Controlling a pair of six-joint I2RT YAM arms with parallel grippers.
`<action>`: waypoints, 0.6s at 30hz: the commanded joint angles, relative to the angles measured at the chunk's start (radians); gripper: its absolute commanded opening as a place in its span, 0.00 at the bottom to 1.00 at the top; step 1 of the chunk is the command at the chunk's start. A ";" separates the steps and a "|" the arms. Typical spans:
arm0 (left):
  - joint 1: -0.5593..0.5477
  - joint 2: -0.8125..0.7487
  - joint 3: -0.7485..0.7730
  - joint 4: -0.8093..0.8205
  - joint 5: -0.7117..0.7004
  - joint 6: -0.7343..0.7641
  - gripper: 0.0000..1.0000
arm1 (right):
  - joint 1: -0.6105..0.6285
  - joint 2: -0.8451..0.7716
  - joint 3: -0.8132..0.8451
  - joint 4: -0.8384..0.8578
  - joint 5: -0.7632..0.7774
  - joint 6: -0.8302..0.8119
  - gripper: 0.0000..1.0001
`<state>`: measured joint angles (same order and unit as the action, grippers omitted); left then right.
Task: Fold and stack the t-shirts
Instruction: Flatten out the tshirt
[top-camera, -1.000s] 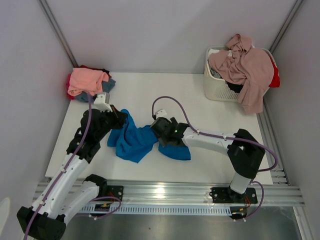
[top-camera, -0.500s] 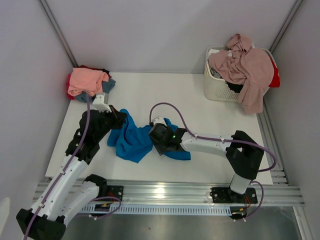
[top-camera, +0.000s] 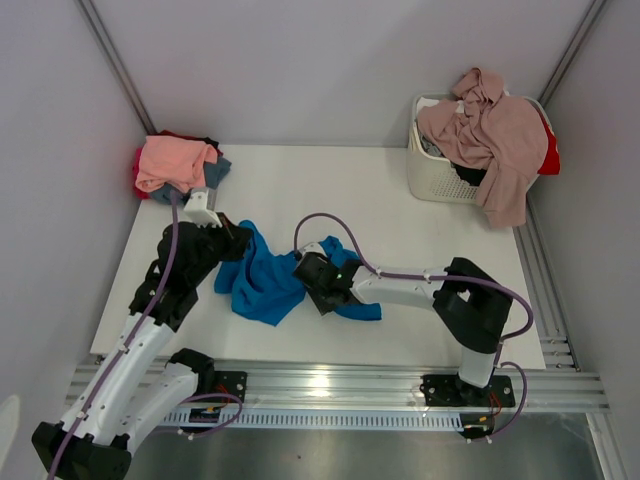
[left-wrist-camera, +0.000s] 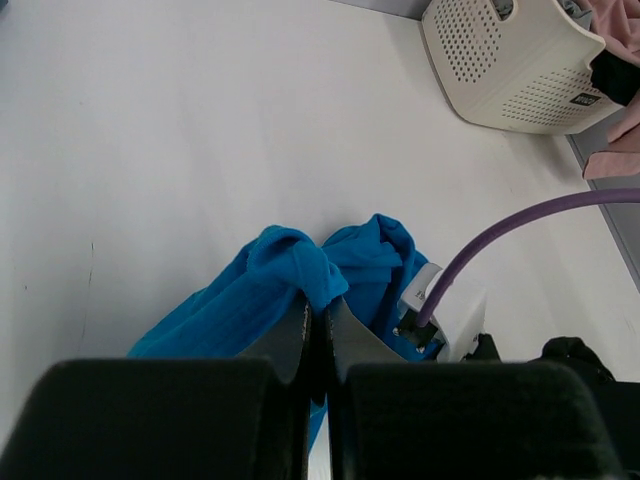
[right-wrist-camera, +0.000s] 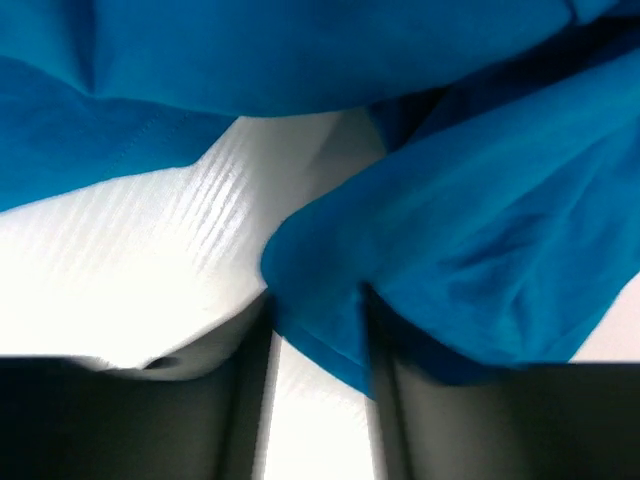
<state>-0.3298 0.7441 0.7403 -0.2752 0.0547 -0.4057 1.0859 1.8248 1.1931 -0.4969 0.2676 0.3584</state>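
My left claw (left-wrist-camera: 318, 305) is pressed together, pinching the 9 o'clock edge of the blue shirt (top-camera: 262, 282), which lies crumpled mid-tabletop (top-camera: 300, 180). My right claw (right-wrist-camera: 318, 330) straddles a fold at its 3 o'clock side (gripping or not, I cannot tell). My purple cable (top-camera: 322, 215) arches over the cloth. There is a shirt pile (top-camera: 175, 165) at 10 o'clock and a basket (top-camera: 425, 172) at 1 o'clock with a mauve shirt (top-camera: 500, 135) draped over it.

white table (top-camera: 400, 205), pale grey walls (top-camera: 300, 60), aluminium rail along near edge (top-camera: 340, 385)
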 joint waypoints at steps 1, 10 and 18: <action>-0.008 -0.017 -0.002 0.010 -0.007 0.016 0.00 | 0.009 -0.007 0.011 0.035 0.013 0.019 0.35; -0.008 -0.023 -0.015 0.030 0.000 0.016 0.00 | 0.008 -0.074 0.040 -0.011 0.126 0.016 0.00; -0.008 -0.015 -0.018 0.036 0.004 0.011 0.00 | -0.041 -0.216 0.071 -0.074 0.410 0.002 0.00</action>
<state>-0.3298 0.7368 0.7258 -0.2718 0.0555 -0.4061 1.0718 1.6772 1.2167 -0.5362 0.4858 0.3626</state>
